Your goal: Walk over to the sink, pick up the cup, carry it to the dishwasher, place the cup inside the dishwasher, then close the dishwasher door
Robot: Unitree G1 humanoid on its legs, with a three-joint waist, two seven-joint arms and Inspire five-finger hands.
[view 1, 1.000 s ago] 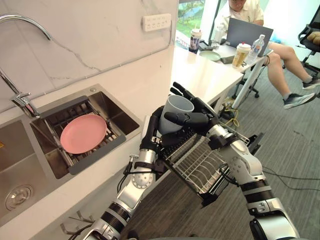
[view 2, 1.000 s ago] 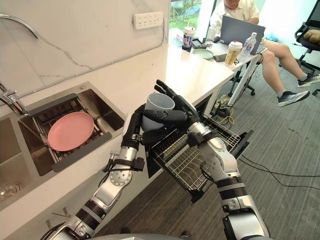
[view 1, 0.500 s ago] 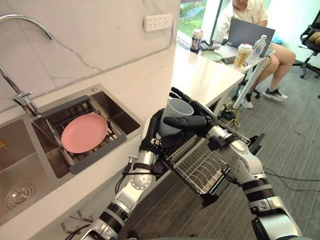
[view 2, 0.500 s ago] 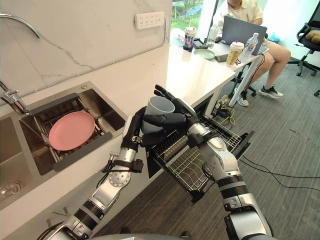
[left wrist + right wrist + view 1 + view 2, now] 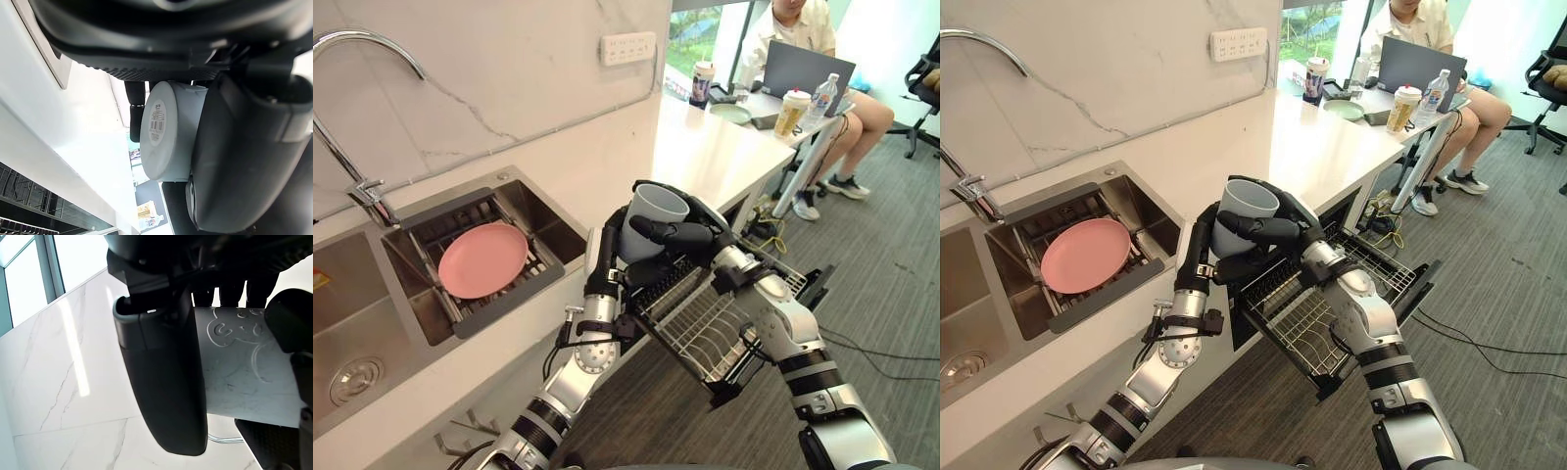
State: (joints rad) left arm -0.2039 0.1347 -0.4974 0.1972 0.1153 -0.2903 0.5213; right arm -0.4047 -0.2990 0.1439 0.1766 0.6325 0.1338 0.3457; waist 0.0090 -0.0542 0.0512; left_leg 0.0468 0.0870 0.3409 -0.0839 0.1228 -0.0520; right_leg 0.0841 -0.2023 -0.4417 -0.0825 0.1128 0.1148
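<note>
Gripping the grey cup (image 5: 646, 223) from both sides in the eye views, left hand (image 5: 605, 259) and right hand (image 5: 695, 235) hold it above the dishwasher rack (image 5: 705, 328), right of the sink (image 5: 533, 211). Left wrist view: fingers curl round its base. Right wrist view: thumb (image 5: 164, 382) clamps its wall.

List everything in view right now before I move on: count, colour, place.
cup: one, pale grey, upright, held mid-air
counter: one, white
sink: one, steel, in the counter
plate: one, pink, in the sink on a dark drain tray
faucet: one, chrome, behind the sink
dishwasher rack: one, wire, pulled out under the counter
wall socket: one, white, on the marble wall
takeaway cups: two, lidded, beyond the counter's far end
laptop: one, grey, beside them
person: one, seated behind the laptop
left hand: dark, fingers curled round the cup
right hand: dark, fingers curled round the cup
</note>
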